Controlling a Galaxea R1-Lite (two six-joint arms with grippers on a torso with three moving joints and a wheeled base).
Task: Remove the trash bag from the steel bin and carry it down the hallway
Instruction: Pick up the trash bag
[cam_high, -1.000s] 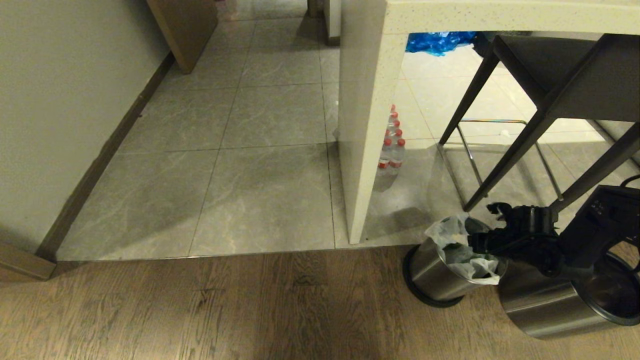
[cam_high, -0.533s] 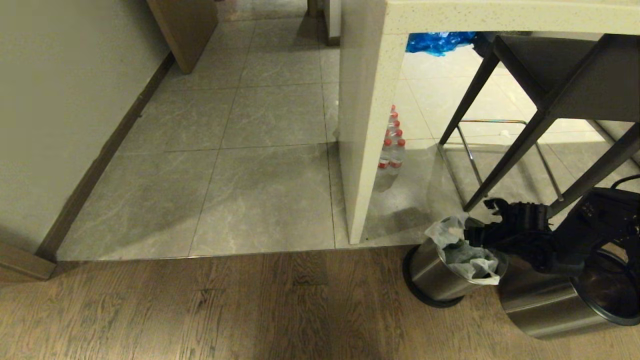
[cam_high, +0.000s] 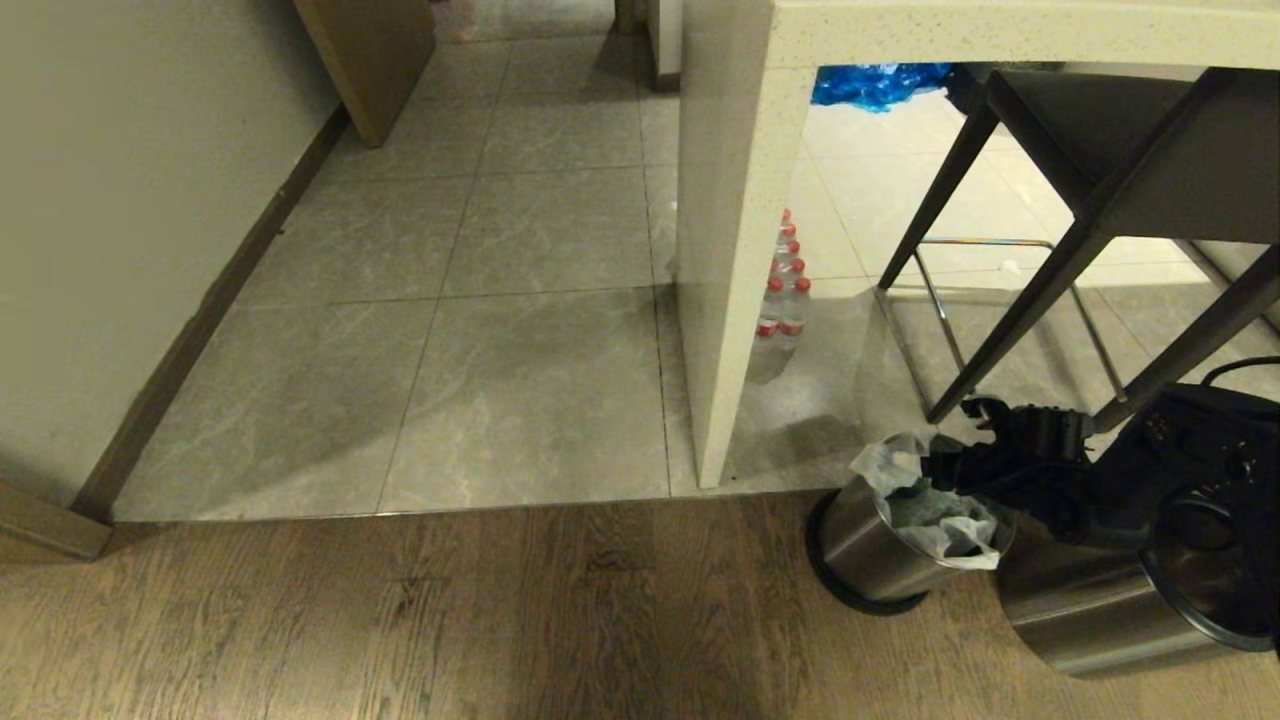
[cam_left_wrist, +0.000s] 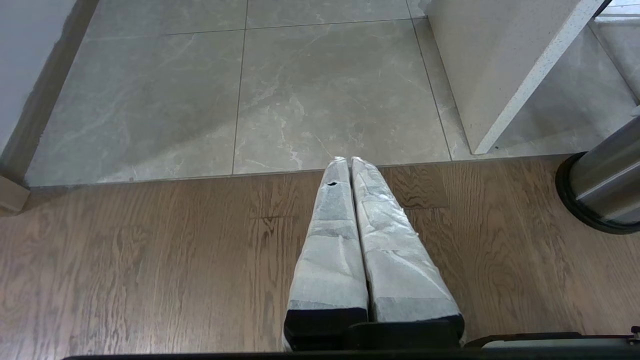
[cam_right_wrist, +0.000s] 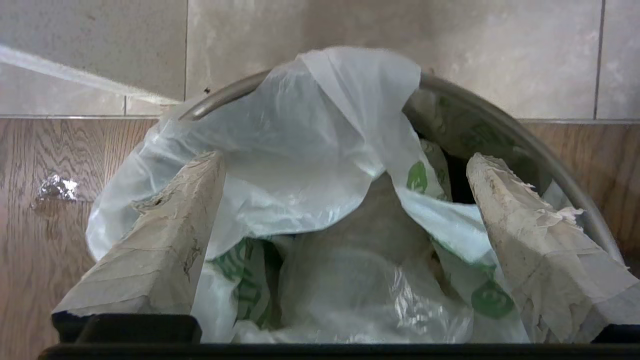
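The steel bin (cam_high: 862, 555) stands on the wood floor by the foot of the white counter panel. The trash bag (cam_high: 925, 505), thin white plastic with green marks, lines it and spills over the rim. My right gripper (cam_high: 950, 442) hangs over the bin's mouth, open. In the right wrist view its taped fingers (cam_right_wrist: 150, 240) stand wide on either side of the bag's (cam_right_wrist: 320, 150) crumpled folds and pinch nothing; the bin's rim (cam_right_wrist: 500, 125) curves behind them. My left gripper (cam_left_wrist: 347, 161) is shut and empty over the wood floor. The hallway's grey tiles (cam_high: 520, 300) stretch ahead.
A larger steel bin (cam_high: 1090, 615) stands right beside the small one. A white counter panel (cam_high: 735, 250), dark stool legs (cam_high: 1010, 310), water bottles (cam_high: 785, 300) and a blue bag (cam_high: 875, 82) lie beyond. A cream wall (cam_high: 120, 200) borders the left. A glint of light shows on the floor.
My right gripper has shifted a little farther over the bin's mouth, staying wide open. The bin, the bag and the left arm have kept still.
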